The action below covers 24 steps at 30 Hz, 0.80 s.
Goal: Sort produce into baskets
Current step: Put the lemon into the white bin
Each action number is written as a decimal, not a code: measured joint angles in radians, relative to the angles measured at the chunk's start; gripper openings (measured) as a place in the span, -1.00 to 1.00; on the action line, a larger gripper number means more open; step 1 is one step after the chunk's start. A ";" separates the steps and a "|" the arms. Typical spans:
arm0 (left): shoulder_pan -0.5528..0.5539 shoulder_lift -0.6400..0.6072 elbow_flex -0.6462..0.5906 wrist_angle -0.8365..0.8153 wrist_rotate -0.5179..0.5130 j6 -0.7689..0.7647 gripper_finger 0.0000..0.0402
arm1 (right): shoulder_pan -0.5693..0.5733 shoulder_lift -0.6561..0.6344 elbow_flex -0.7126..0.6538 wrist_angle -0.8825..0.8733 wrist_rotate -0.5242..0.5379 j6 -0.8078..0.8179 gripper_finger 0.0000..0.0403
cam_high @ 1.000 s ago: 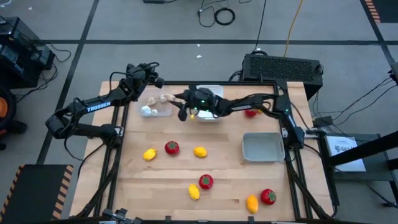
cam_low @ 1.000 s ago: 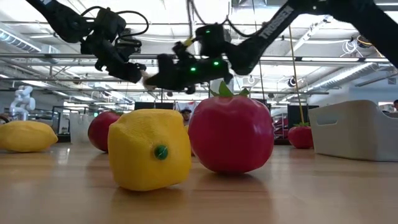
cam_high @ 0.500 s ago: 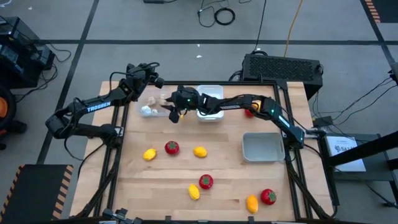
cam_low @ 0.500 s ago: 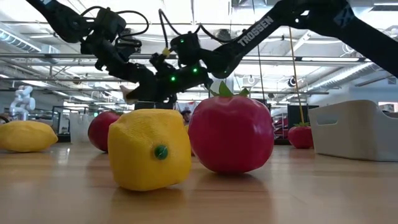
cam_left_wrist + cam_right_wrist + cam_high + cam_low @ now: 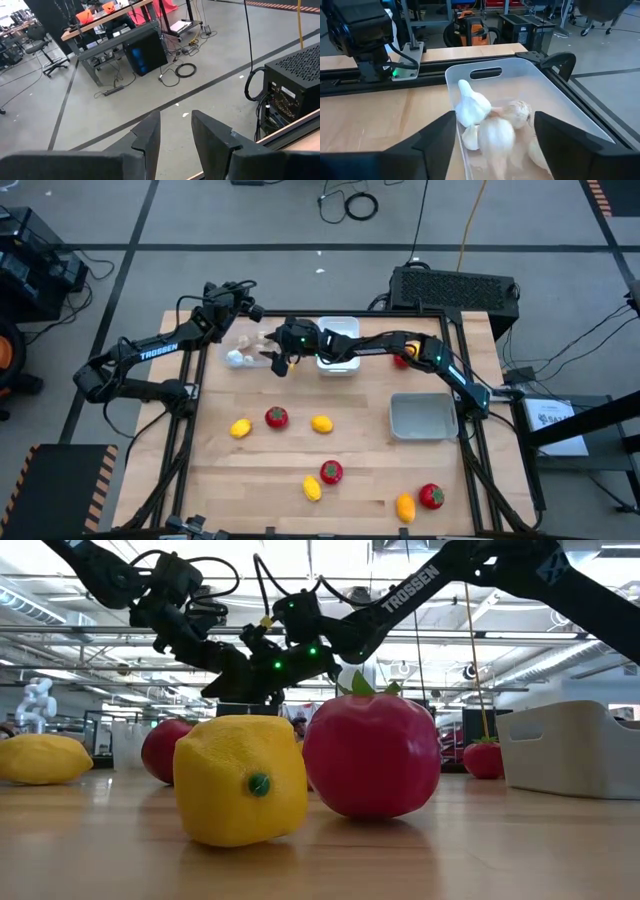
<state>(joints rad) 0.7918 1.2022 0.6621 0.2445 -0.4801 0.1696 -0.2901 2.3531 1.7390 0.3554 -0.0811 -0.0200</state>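
Two matte-black jointed arms, each lettered TROSSEN in white along the forearm, with looped black cables at the wrists, green indicator lights on the right end effector (image 5: 277, 357), and flat, angular dark fingers (image 5: 147, 137) on the left end effector (image 5: 175, 135).

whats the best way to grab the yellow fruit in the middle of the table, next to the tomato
Take the yellow fruit across its narrow middle, coming straight down from above. In the high view it lies flat and looks oval, long axis roughly left to right, so fingers closing across the short width should seat best. There is bare table around it and the tomato sits apart from it, so fingers likely have room.
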 joint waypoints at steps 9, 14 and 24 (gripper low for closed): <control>0.000 0.000 0.000 0.000 0.033 0.000 -0.41 | -0.008 -0.043 0.000 -0.077 0.002 -0.019 0.40; -0.001 0.000 0.000 -0.012 0.133 -0.005 -0.41 | -0.004 -0.119 0.000 -0.277 0.001 -0.032 0.38; -0.021 -0.001 0.000 -0.199 0.581 -0.063 -0.41 | 0.047 -0.343 0.000 -0.907 0.001 0.042 0.37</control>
<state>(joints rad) 0.7711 1.2011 0.6617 0.0455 0.1006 0.1070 -0.2429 2.0100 1.7393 -0.5514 -0.0802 0.0221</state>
